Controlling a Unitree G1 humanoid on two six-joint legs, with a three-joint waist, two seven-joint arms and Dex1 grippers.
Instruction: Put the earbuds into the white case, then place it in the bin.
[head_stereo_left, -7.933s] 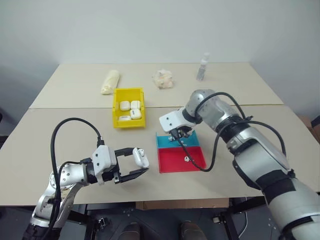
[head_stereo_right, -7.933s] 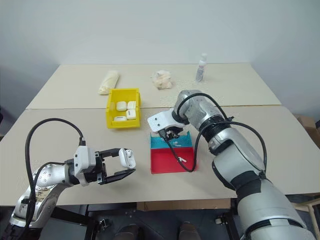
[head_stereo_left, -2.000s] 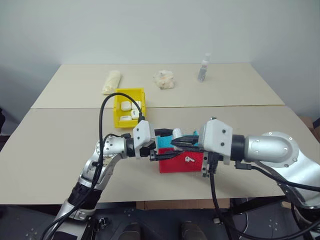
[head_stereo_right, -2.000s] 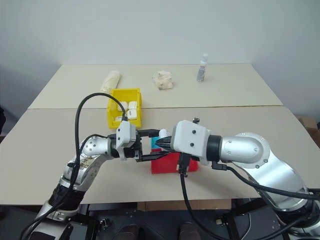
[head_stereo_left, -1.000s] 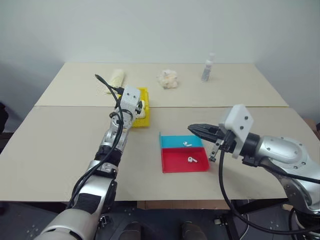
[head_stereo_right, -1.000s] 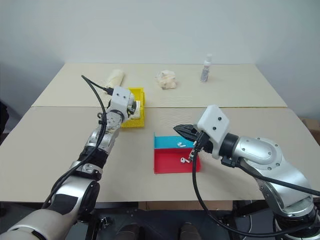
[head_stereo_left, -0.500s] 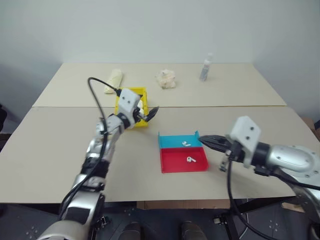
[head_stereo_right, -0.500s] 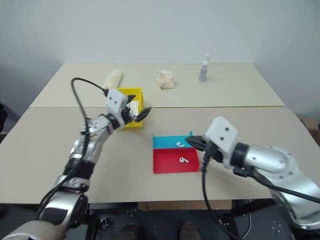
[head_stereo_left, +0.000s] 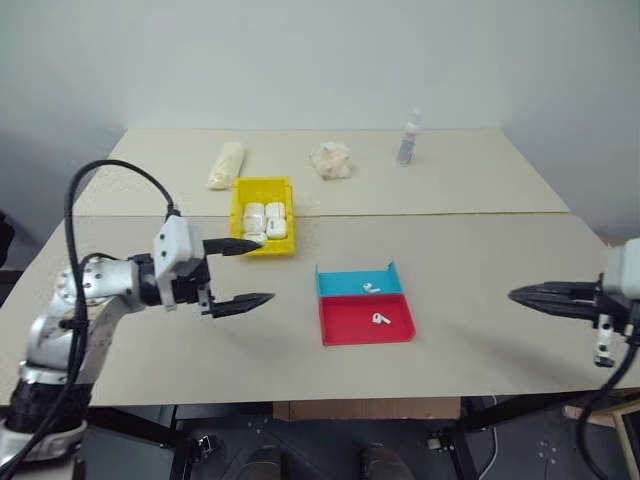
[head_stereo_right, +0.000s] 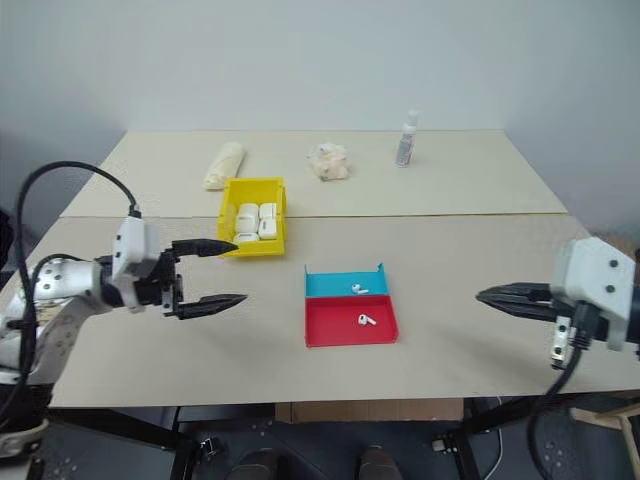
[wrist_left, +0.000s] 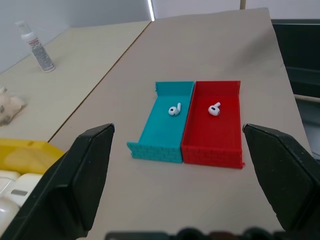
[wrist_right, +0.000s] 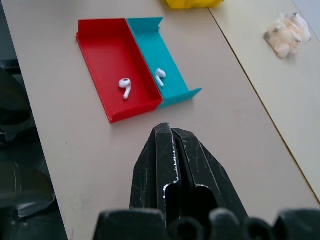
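Your left hand (head_stereo_left: 238, 272) hung spread and empty just left of the yellow bin (head_stereo_left: 262, 246), which held several white cases (head_stereo_left: 265, 219). One earbud (head_stereo_left: 372, 288) lay in the blue tray (head_stereo_left: 356, 281), right of the bin, another earbud (head_stereo_left: 380, 320) in the red tray (head_stereo_left: 366, 329) touching it. Your right hand (head_stereo_left: 520, 295), fingers pressed together and empty, hovered over the tabletop (head_stereo_left: 460, 250) well right of the bin.

White cases (head_stereo_left: 261, 221) fill the yellow bin (head_stereo_left: 239, 194); the left gripper (head_stereo_left: 247, 271) hovers nearby, fingers apart.
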